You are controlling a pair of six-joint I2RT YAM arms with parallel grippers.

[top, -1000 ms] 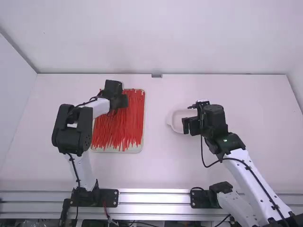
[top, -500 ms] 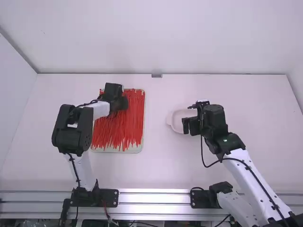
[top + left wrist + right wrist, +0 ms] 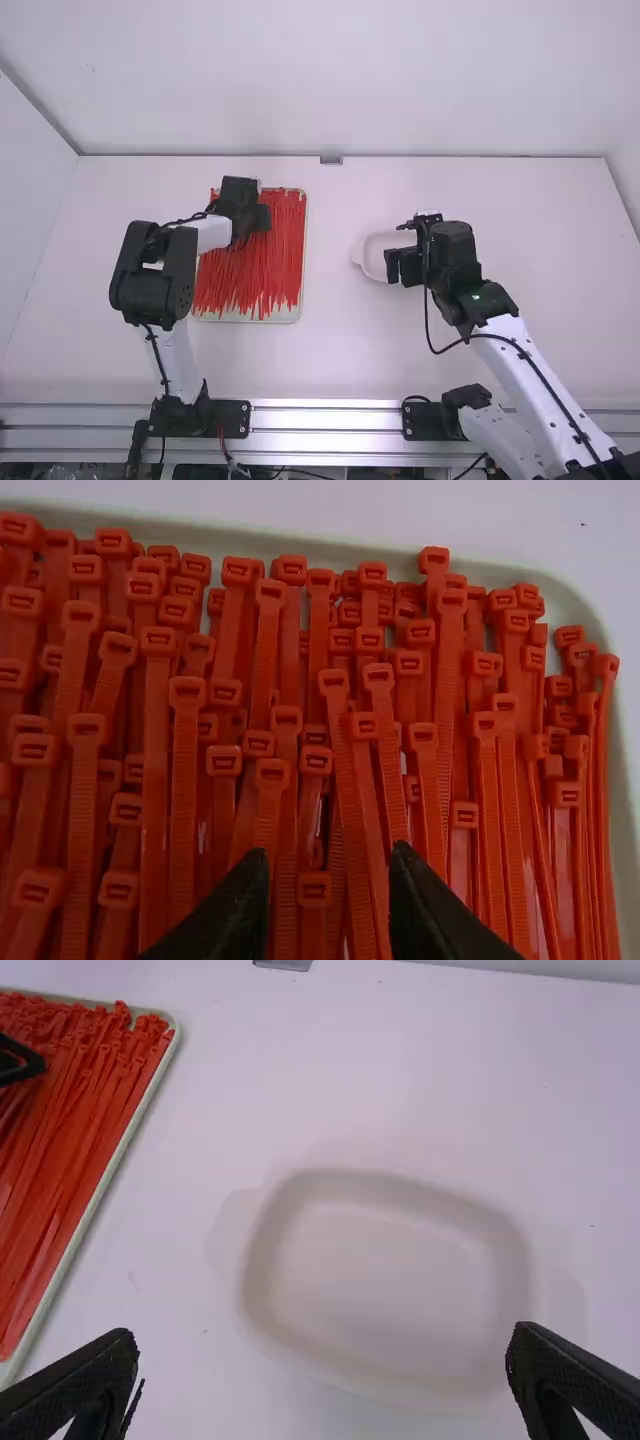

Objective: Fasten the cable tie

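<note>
Left of centre in the high view, red cable ties (image 3: 265, 255) lie heaped on a pale tray (image 3: 340, 548). The left end effector (image 3: 325, 865) sits among them, fingers parted with a few ties between. Right of centre, the right end effector (image 3: 320, 1370) hangs wide open, empty, over a white dish (image 3: 385, 1260) on the table (image 3: 500, 200).

I work over a plain white table (image 3: 480, 200), matte and evenly lit, with only soft, faint shadows on it. Its far edge meets a white back wall (image 3: 330, 70), and a small grey clip (image 3: 331, 159) sits at the middle of that edge. A white side wall (image 3: 25, 230) closes off the left edge. Along the near edge runs a ribbed aluminium rail (image 3: 320, 412), with dark cables showing below it.
</note>
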